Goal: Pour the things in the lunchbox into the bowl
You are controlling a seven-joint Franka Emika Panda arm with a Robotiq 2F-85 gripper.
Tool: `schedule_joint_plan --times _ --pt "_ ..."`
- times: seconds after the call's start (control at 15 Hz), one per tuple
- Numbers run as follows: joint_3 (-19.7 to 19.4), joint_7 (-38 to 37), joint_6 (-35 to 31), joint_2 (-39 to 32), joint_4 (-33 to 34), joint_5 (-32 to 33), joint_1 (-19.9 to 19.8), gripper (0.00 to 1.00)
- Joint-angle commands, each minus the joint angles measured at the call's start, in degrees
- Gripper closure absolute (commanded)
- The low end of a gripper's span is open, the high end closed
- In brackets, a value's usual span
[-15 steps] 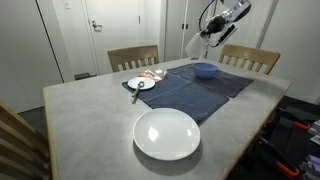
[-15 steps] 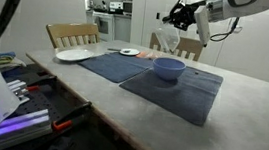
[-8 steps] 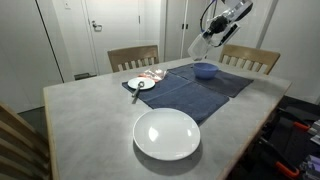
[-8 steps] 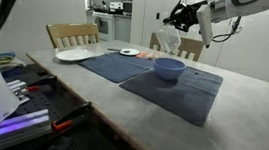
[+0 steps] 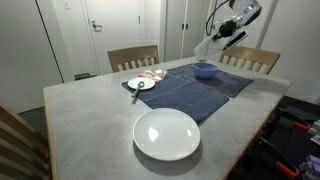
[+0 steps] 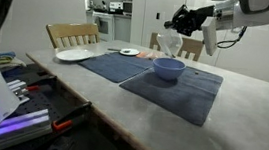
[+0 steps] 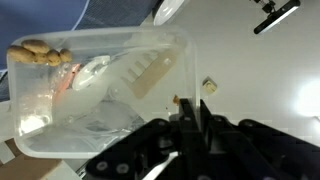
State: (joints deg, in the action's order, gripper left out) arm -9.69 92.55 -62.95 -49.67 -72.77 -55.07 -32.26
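Observation:
The clear plastic lunchbox (image 7: pixel 90 90) fills the wrist view, tipped on its side, with several light brown pieces of food in its upper left corner. My gripper (image 7: pixel 192 118) is shut on its rim. In both exterior views the gripper (image 5: pixel 216 38) (image 6: pixel 184 17) holds the lunchbox (image 5: pixel 204 48) (image 6: pixel 170 44) tilted in the air above the small blue bowl (image 5: pixel 205 70) (image 6: pixel 168 69). The bowl stands on a dark blue cloth (image 5: pixel 190 90) (image 6: pixel 168 89).
A large white dish (image 5: pixel 167 133) lies near the table's front edge. A small white plate (image 5: pixel 141 84) with a utensil sits on the cloth's end. Wooden chairs (image 5: pixel 133 57) stand along the table's far side. The blue bowl stands on the other mat.
My gripper has shifted sideways with the lunchbox and now holds it closer over the bowl; the box has tipped a little more.

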Motion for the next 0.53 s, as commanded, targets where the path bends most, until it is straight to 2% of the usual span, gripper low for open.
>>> schedule_joint_plan --times 0.0,0.47 --pt "-0.2 6.4 2.4 3.1 -4.6 1.8 -1.2 0.98" --pt "1.0 16.1 6.7 1.9 -5.8 1.4 -5.2 0.98"
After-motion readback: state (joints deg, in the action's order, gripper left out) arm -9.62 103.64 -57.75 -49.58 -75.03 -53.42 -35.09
